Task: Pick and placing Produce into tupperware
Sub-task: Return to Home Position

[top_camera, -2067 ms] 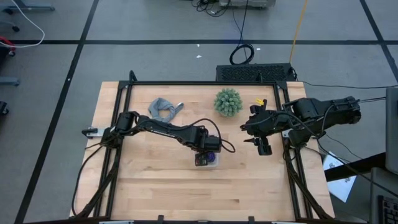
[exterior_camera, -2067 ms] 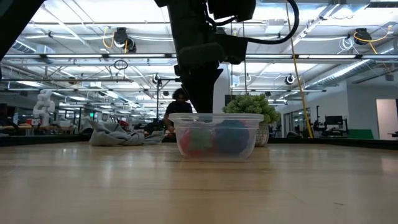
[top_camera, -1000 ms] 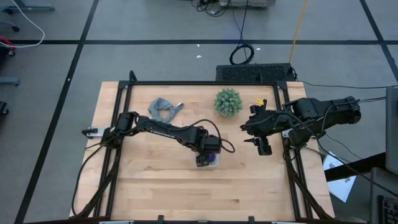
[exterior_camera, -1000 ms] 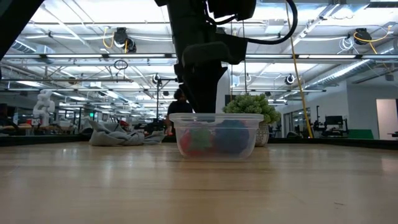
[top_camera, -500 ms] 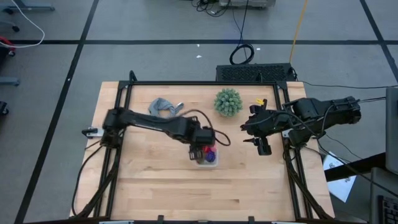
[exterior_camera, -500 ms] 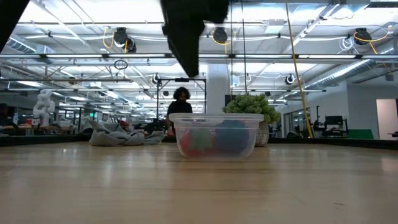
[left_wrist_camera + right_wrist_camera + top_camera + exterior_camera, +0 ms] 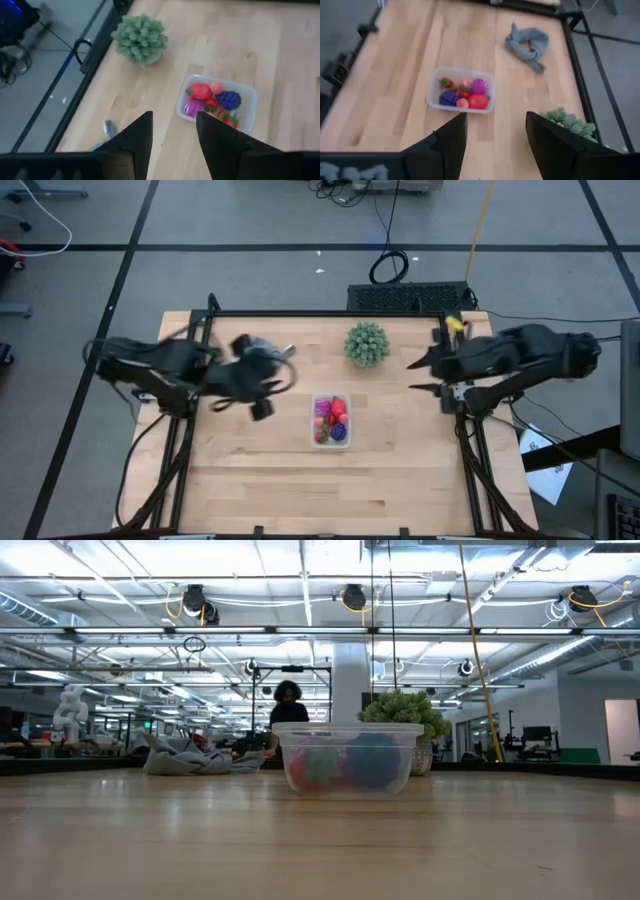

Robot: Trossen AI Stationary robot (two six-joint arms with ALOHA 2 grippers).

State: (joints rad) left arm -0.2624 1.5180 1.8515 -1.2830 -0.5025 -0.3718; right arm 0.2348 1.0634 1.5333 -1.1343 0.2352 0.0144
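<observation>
Near the middle of the tabletop stands the tub, clear and whitish, its long sides running from the far edge toward the near edge. All the produce lies inside it: the left wrist view shows a round red piece, a magenta piece, a dark purple piece and smaller red pieces packed close together. From table height they show only as red and bluish blurs through the tub's wall.

Over the left half of the tabletop, between the left edge and the tub, hangs the left gripper. It is released, its two dark fingers spread with nothing between them, and it is well apart from the tub.

Above the right edge, toward the far-right corner, hangs the right gripper. It too is released and holds nothing, its fingers pointing across the tabletop toward the tub.

Close to the far edge, beyond the tub and a little to its right, sits the plant, green and spiky. Left of the plant along the far edge lies the cloth, grey and crumpled, partly under the left arm in the high view. Beyond the table a person shows in the room.

Pale marks on the right wrist's housing are too blurred to read.
</observation>
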